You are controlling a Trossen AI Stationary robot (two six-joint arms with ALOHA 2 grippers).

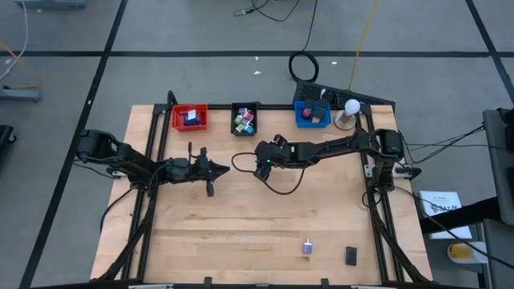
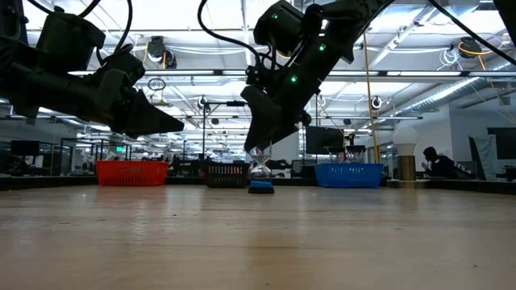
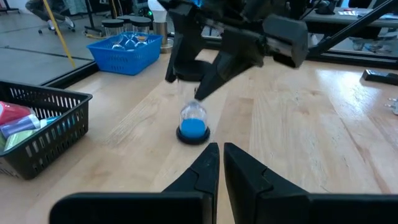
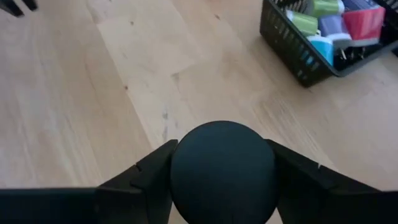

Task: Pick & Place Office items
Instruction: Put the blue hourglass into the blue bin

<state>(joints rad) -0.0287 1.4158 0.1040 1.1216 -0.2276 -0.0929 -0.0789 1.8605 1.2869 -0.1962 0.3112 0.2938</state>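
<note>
So my right gripper (image 2: 260, 153) is down near the middle of the table (image 1: 241, 233), right over a little round thing with a blue base and a clear dome (image 3: 193, 122) standing on the wood. In the right wrist view its dark round top (image 4: 222, 171) sits between my two fingers, with the jaws still part open, so I'm not gripping it yet, and it's not lifted off the table.

Left gripper (image 3: 220, 163) hangs just to the left of that spot, jaws closed and empty, tips pointing at the dome with a small gap of bare wood between.

Along the far edge there's a red basket (image 1: 189, 117), a black basket (image 1: 245, 118) stuffed with coloured bits, and a blue basket (image 1: 312, 114), with a white ball lamp (image 1: 350, 107) just beside the blue one. The black basket is near the right gripper.

Lots of open wood toward the near edge. Only two strays down there at the near right: a small purple block (image 1: 307, 247) and a black piece (image 1: 351, 255), well apart from both arms.
</note>
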